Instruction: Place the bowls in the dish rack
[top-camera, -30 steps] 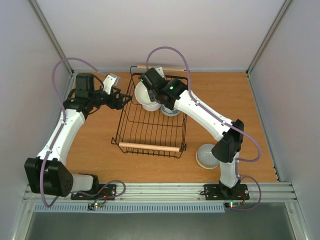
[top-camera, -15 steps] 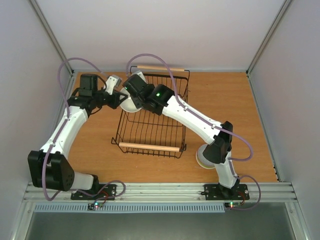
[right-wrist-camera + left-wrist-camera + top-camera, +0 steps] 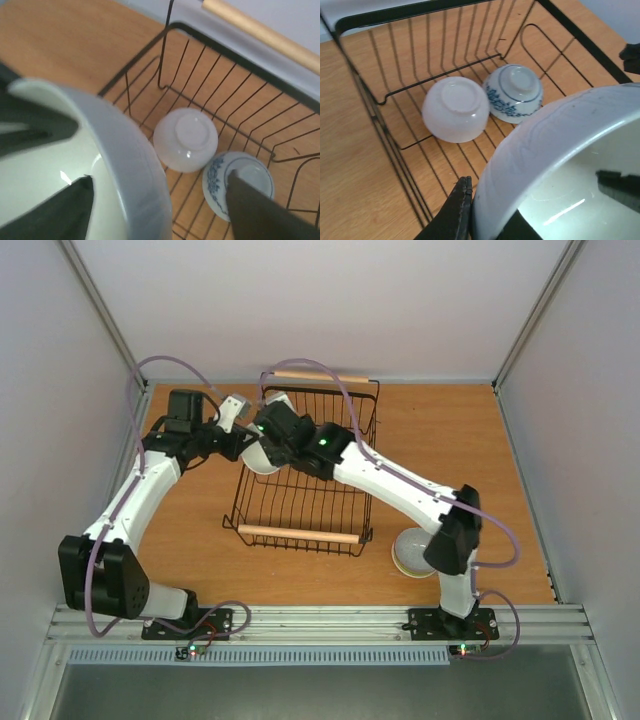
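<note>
Orange-brown wood covers the counter [image 3: 450, 430], and the rack [image 3: 300, 505] stands at its middle. My left fingers [image 3: 485, 220] are clamped tight on the rim of a pale bowl [image 3: 555, 145], one finger outside the wall and one inside. That bowl hangs over the rack's 9 o'clock side, above the wire.

My right fingers [image 3: 155, 210] stand apart astride the same rim. One is inside the bowl and the other is clear of its outer wall, so they grip nothing.

On the rack floor lie a white bowl [image 3: 455, 107] and a blue-patterned bowl [image 3: 514, 92], both upside down and touching. In my left wrist view the patterned one is at 3 o'clock of the white. A grey bowl [image 3: 410, 552] sits on the counter at the rack's 5 o'clock, just beside my right arm [image 3: 400, 480].
</note>
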Controlling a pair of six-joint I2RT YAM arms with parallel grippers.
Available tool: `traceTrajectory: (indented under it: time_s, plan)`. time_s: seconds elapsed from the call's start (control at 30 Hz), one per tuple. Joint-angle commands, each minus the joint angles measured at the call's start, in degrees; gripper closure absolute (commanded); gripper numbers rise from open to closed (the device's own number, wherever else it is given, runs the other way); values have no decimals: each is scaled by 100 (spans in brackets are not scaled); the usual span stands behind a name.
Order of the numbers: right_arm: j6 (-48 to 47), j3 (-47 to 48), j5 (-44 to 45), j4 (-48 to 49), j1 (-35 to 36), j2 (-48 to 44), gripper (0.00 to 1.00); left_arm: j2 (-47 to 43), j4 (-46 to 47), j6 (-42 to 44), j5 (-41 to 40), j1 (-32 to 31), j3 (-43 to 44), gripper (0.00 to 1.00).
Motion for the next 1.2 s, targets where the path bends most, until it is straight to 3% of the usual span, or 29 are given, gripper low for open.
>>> traceTrajectory:
  time_s: [0.0,0.07,0.23,0.4,0.93,1.07,1.17]
  plan:
    - [-172,-1618,-1218,1429,-176,-1345,10,-201,313,358,622,-51,-52,99]
    - [95,-2280,-2162,1865,-405,-1798,2,-201,336,403,709,-52,-82,100]
    - [544,-3691,-3652,2984,-935,-2613,1,-222,400,417,895,-43,-145,100]
    - [910,-4416,-4919,3782,-1258,-2794,1,-253,501,463,1031,-42,-232,99]
    - [1633,-5284,-6086,5404,-1375,-2568,2,-346,732,272,2099,228,-353,99]
    - [1693,-5360,-6225,5637,-1403,-2570,7,-328,696,246,2268,239,-336,100]
    - [1717,-5440,-6324,5836,-1416,-2609,18,-286,662,238,2441,247,-305,99]
